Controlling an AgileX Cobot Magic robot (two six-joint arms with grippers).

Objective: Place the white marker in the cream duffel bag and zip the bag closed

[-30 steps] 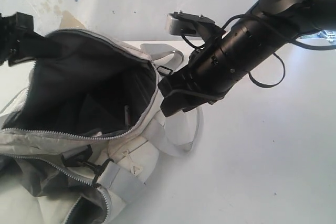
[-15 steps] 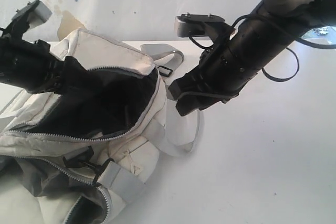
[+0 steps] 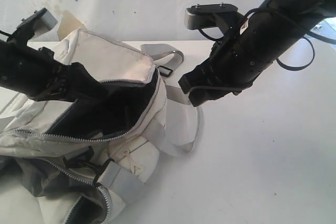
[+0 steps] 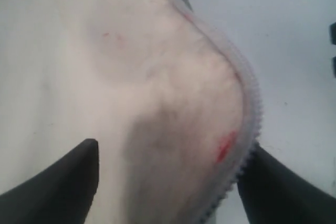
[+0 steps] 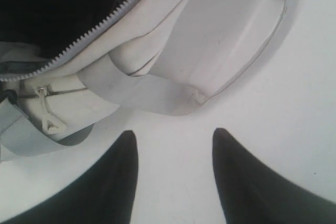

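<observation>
Exterior view first: the cream duffel bag (image 3: 113, 61) lies slumped on the white table (image 3: 262, 156) at the left, its main mouth gaping and the dark lining (image 3: 105, 114) showing inside. The grey zipper (image 3: 142, 116) runs unfastened along the near lip. The left gripper (image 3: 84, 85) is right at the bag's upper flap, over the opening. The right gripper (image 3: 191, 90) hangs just off the bag's right end, above the grey strap (image 3: 181, 145) that loops out onto the table. As for the white marker, I cannot pick it out in any view.

Left wrist view now: both dark fingers (image 4: 58, 187) stand spread wide, with smudged cream fabric and a curve of zipper teeth (image 4: 249, 114) lying between them. There is a small red mark (image 4: 226, 148) beside the teeth. That claw is open, pinching nothing.

Right wrist view: two black fingertips (image 5: 110, 182) are parted over bare table, with nothing between them, so it is open too. Just beyond them lie the strap, a small zipper pull (image 5: 50, 119) and the bag's unzipped edge.
</observation>
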